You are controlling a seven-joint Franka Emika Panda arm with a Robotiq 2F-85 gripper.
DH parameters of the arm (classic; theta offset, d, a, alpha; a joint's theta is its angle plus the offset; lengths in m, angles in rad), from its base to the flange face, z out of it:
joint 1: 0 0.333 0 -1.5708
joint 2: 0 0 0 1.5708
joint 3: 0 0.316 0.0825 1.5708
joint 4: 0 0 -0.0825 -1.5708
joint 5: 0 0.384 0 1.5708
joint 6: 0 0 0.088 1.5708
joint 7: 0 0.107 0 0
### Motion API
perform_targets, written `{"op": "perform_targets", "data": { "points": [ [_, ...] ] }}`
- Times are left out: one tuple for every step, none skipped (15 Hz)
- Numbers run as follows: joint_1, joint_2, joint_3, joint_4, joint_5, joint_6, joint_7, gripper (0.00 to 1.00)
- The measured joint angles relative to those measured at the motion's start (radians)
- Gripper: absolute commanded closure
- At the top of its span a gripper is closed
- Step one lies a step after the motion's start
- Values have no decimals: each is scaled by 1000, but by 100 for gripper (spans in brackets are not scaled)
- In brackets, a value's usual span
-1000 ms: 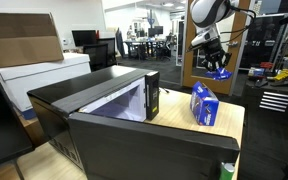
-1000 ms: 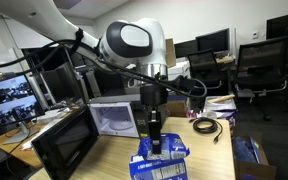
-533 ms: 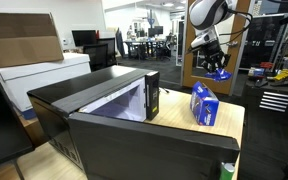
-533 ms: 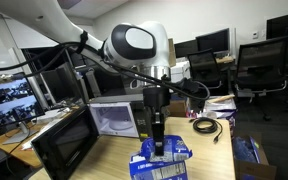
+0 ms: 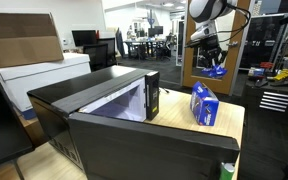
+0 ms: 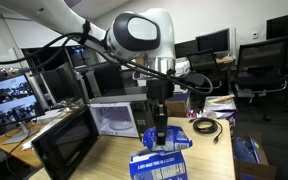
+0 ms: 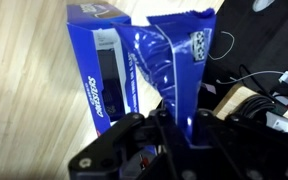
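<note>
Gripper (image 7: 174, 118) was pinching the top edge of a blue foil bag (image 7: 170, 60), fingers pressed together on it.

Writing: the wrist view showed white script lettering running down the side of the blue box (image 7: 102, 70). It was too blurred to read, so no brand call. The bag had a small white printed patch near its top corner, also unreadable.

In an exterior view the bag (image 5: 219, 69) hung from the gripper (image 5: 213, 60) clear above the box (image 5: 204, 103), which stood on the wooden table (image 5: 234, 128) beside a black microwave (image 5: 84, 97) with its door open. From the opposite angle the bag (image 6: 172, 140) and box (image 6: 154, 166) overlapped, so no gap was visible there. That view also showed a coiled black cable (image 6: 204, 125) on the table behind them.
</note>
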Motion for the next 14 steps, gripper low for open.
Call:
{"op": "perform_targets", "data": {
  "points": [
    [-2, 0, 3, 1, 19, 0, -9, 97],
    [-21, -1, 31, 1, 26, 0, -11, 97],
    [-55, -3, 83, -2, 27, 0, -11, 97],
    [-92, -5, 144, -7, 28, 0, -10, 97],
    [-128, -7, 203, -15, 28, 4, -10, 97],
    [-158, -7, 254, -24, 28, 8, -9, 97],
    [-187, -7, 302, -36, 28, 14, -9, 97],
    [-214, -7, 346, -49, 27, 22, -9, 97],
    [-227, -7, 369, -63, 27, 35, -9, 97],
    [-232, -7, 378, -82, 27, 60, -9, 97],
    [-231, -7, 378, -97, 27, 85, -9, 97],
    [-231, -8, 377, -114, 27, 117, -9, 97],
    [-231, -8, 375, -127, 27, 148, -8, 97],
    [-209, -10, 348, -139, 30, 180, -8, 97]
  ]
}}
